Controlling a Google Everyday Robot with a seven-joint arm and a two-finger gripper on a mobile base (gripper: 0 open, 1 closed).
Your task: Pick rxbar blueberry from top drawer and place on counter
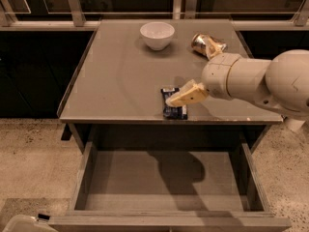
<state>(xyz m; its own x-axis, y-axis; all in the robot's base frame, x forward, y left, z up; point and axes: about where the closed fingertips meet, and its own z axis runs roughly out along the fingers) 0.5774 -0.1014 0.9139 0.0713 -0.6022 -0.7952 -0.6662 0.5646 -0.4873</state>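
Drawer (120, 185): nearest you, pulled fully out below the tabletop's front edge. Its flat bottom is bare apart from a dark shadow on the right of centre. A pale rounded object (19, 224) shows at the lower left corner beside the drawer front; you cannot tell what it is. Speckled floor (34, 149) lies on both sides.

Tabletop (120, 81): grey-tan, thin raised rim.

Bar (175, 113): lies flat on the tabletop, just behind the front edge and right of centre. Dark wrapper, pale lettering, long axis running front to back. It is out of the drawer.

End effector (173, 100): over the far and right part of the bar, pointing left and slightly down, overlapping the wrapper in this view. It is open; you cannot tell whether it touches the bar.

Arm (260, 79): thick and white, it comes in from the right edge and sits low above the right side of the tabletop.

Bowl (157, 34): white, upright, near the far edge around the middle, well apart from the bar.

Can (206, 45): gold and white, on its side, right of the bowl, just behind the arm's wrist.
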